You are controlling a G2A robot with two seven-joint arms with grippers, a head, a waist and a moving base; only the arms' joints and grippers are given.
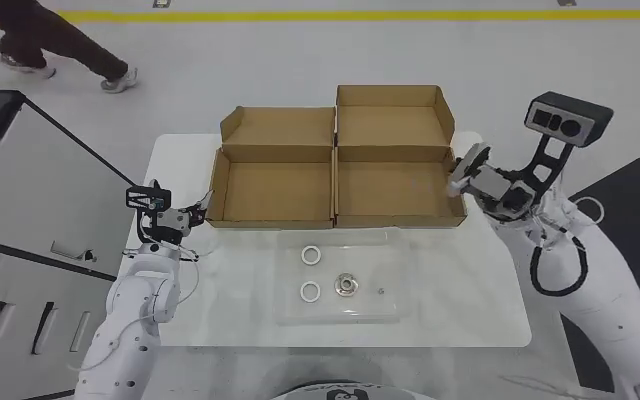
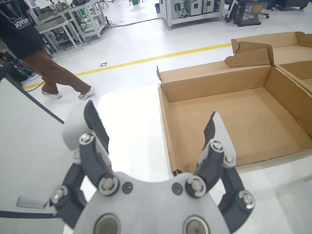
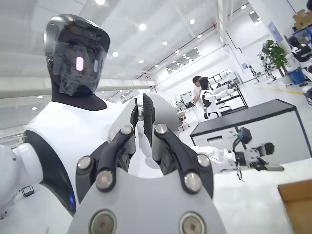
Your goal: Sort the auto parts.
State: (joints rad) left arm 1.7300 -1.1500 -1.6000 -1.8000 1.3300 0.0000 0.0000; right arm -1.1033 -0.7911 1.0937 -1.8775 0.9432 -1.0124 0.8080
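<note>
Nearest: left gripper point(image 2: 151, 109), jaws spread wide, nothing between them. White table point(image 1: 480, 310) lies under both arms. Two open cardboard boxes sit side by side, touching. The left box point(image 2: 231, 122) is just ahead of the left jaws and off to one side, its outer wall near the fingertips but apart from them. The right box point(image 1: 395, 185) is beyond it, and the right gripper point(image 1: 468, 165) hangs over that box's outer edge. Right jaws are nearly closed, pinching a small metal pin point(image 3: 140, 113) between the pads. Clear tray point(image 1: 400, 315) lies on the table, well apart from both sets of jaws. In it are a metal disc point(image 1: 346, 284), two white rings point(image 1: 312, 256) and a tiny loose bit point(image 1: 381, 291), too small to tell what it is.
</note>
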